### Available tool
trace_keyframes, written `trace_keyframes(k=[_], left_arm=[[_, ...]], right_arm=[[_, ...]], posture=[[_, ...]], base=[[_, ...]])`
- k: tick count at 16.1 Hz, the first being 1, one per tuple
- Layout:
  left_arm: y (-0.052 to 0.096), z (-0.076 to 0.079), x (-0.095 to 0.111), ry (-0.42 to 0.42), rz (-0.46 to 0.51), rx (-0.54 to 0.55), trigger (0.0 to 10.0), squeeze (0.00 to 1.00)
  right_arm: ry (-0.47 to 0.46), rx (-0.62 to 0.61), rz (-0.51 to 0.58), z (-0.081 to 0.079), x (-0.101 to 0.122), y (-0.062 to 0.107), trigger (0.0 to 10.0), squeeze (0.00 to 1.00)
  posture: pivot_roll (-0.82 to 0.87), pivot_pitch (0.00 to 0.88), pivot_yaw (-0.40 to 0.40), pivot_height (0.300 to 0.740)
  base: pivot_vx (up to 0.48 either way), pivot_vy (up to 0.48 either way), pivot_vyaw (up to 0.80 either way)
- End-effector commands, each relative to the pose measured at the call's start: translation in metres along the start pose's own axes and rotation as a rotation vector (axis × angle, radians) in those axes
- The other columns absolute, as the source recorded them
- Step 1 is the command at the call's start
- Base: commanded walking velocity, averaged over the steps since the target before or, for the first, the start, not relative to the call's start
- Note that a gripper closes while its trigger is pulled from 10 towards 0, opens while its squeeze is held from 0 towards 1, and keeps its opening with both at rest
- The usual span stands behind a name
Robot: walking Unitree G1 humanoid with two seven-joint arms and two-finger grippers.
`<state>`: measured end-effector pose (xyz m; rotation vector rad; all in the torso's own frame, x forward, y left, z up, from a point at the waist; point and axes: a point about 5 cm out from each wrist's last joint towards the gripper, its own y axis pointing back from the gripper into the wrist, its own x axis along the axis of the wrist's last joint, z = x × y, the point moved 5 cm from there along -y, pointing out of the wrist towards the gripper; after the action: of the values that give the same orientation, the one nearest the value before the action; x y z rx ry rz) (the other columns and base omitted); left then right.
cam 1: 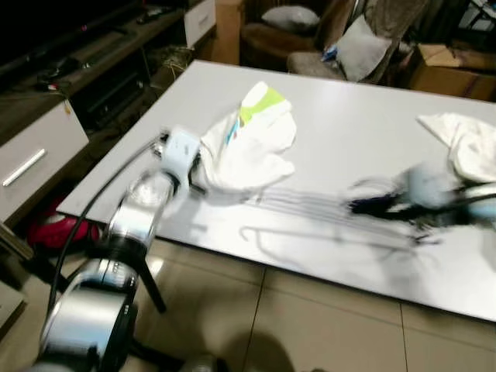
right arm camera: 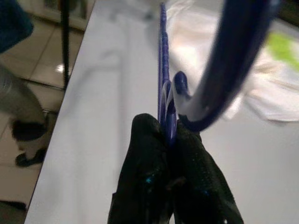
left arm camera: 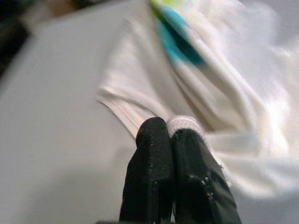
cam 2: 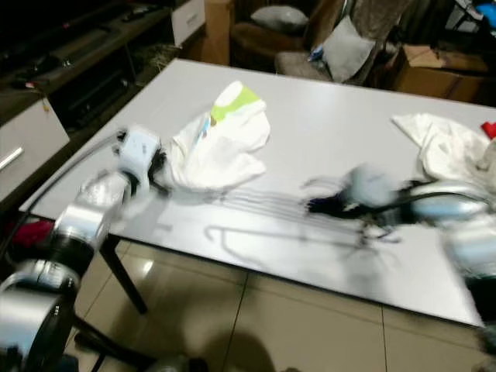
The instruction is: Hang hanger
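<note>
two grippers are at work over the white table [cam 1: 349,132]. the left gripper [left arm camera: 174,135] sits at the near left part of the table, its black fingers [left arm camera: 152,154] pressed together on the ribbed hem of a white garment [cam 1: 248,147] with a green and blue patch, which lies crumpled on the tabletop. the right gripper [right arm camera: 169,133] is further right, blurred in the head views, its fingers pinched tight on a blue hanger [right arm camera: 224,70]; the hanger's hook curves up just past the fingertips, above the table surface. another white cloth [cam 2: 442,147] lies at the table's far right. beyond the table stands an armchair with cushions [cam 1: 364,46].
</note>
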<state>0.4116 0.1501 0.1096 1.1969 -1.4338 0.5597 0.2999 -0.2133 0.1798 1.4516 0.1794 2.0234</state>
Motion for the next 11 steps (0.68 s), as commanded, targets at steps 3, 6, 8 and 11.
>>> trace_keyframes(k=[3,6,8,11], left_arm=[[0.018,0.009,0.006,-0.066,0.032,-0.151,10.0,1.0],[0.066,0.035,0.0,-0.257,-0.01,-0.458,10.0,1.0],[0.082,0.031,0.03,-0.161,0.119,-0.475,10.0,1.0],[0.091,0.025,0.064,0.013,0.286,-0.415,10.0,1.0]], right_arm=[[0.008,-0.14,-0.045,0.01,0.015,0.026,10.0,0.0],[-0.139,-0.261,-0.02,0.005,0.01,0.022,10.0,0.0],[-0.233,-0.41,0.022,0.013,0.008,0.015,10.0,0.0],[-0.311,-0.507,0.129,0.017,0.019,0.003,10.0,0.0]], posture=[[-0.1,0.0,0.069,0.74],[-0.1,0.0,0.081,0.74],[-0.1,0.0,0.083,0.74],[-0.09,0.0,0.075,0.74]], base=[[0.0,0.0,0.0],[0.0,0.0,0.0],[0.0,0.0,0.0],[0.0,0.0,0.0]])
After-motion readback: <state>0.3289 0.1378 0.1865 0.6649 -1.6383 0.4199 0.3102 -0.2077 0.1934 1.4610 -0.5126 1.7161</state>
